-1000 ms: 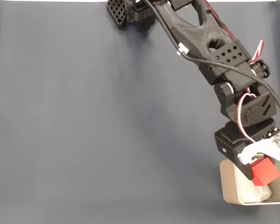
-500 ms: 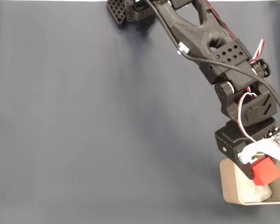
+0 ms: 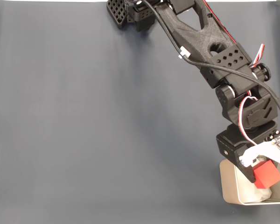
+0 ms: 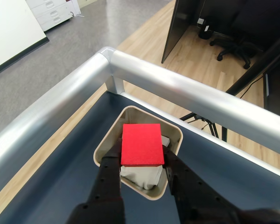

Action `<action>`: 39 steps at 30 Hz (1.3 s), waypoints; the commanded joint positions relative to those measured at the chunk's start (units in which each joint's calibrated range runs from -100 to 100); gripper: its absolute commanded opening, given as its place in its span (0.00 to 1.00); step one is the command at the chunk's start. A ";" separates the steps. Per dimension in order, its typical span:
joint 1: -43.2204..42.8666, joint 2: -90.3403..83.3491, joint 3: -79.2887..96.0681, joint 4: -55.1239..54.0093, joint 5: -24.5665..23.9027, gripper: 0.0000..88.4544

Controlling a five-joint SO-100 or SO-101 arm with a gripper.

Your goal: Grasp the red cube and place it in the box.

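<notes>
I'm holding the end effector clenched on the red cube above the box — releasing off-centre risks it clipping the rim.

We look straight down in the fixed view from well above the dark blue-grey table surface, far enough to take in most of it, with the black two-finger gripper near the lower right corner. In the wrist view we sit close behind the gripper, facing forward and down along its fingers. Both views share the small bright red cube between the fingers and the beige-tan round-cornered box just beneath it.
</notes>
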 commanded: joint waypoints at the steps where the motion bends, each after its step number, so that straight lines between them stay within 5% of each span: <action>1: -0.03 -0.71 -3.48 -1.19 -0.24 0.00; 27: 0.82 -0.19 -3.76 -1.35 -1.17 0.04; 33: 1.04 -0.45 -3.12 -6.52 -4.10 0.35; 39: 1.04 -0.54 -2.75 -8.15 -4.40 0.43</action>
